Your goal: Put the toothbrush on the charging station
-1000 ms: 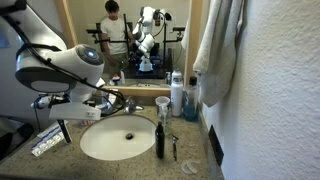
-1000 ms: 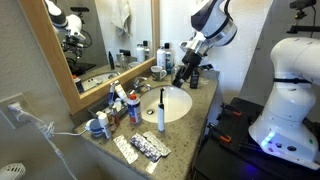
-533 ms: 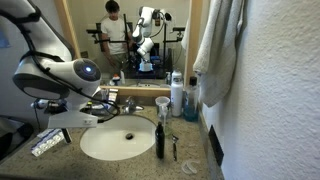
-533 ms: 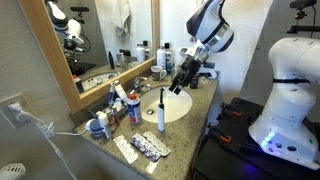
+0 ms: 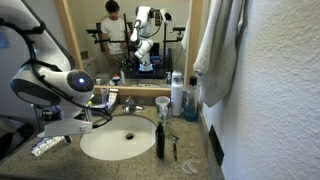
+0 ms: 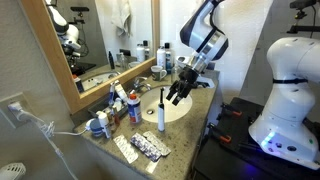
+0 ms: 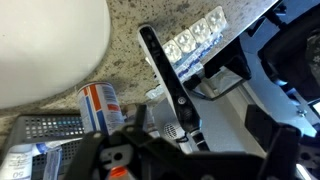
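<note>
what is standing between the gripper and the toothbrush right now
Nothing visible does. In an exterior view the gripper hangs open above the sink, and the toothbrush stands upright at the sink's rim beside it, with only open basin between them.

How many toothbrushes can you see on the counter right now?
1. The toothbrush stands upright at the sink's rim. More could be hidden in the clutter by the mirror.

Open sink basin [image 6: 178, 111] offering room, upright toothbrush [image 6: 160, 105] at its rim, toiletries [image 6: 122, 105] crowding mirror side
</note>
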Controlling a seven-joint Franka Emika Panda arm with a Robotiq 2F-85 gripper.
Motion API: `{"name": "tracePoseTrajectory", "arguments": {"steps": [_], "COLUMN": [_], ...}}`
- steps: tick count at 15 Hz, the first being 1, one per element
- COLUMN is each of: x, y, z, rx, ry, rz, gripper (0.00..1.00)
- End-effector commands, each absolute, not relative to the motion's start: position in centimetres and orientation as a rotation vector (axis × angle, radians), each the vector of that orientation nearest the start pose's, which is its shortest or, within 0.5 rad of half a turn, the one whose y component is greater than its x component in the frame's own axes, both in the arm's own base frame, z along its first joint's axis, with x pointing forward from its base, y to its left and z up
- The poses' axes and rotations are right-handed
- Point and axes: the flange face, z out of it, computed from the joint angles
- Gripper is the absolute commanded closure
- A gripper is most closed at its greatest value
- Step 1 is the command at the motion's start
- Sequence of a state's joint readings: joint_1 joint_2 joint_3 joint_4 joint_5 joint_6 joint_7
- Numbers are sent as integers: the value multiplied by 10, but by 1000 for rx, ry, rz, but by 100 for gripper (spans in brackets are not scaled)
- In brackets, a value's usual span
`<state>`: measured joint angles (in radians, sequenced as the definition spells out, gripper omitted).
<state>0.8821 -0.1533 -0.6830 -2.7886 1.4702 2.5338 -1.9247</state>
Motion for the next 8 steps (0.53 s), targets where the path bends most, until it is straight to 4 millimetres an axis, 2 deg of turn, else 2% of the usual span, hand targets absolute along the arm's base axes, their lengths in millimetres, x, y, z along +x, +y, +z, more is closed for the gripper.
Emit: {"name": "tracePoseTrajectory", "arguments": {"steps": [1,5,8], "x": [356,359,363], "y": [87,106,111], "z": [218,210,200], "rx": [-2222,-2206,-2211], "ry": [-950,-951,-961], "rz": [-683,-729,-739], "gripper": [0,0,0]}}
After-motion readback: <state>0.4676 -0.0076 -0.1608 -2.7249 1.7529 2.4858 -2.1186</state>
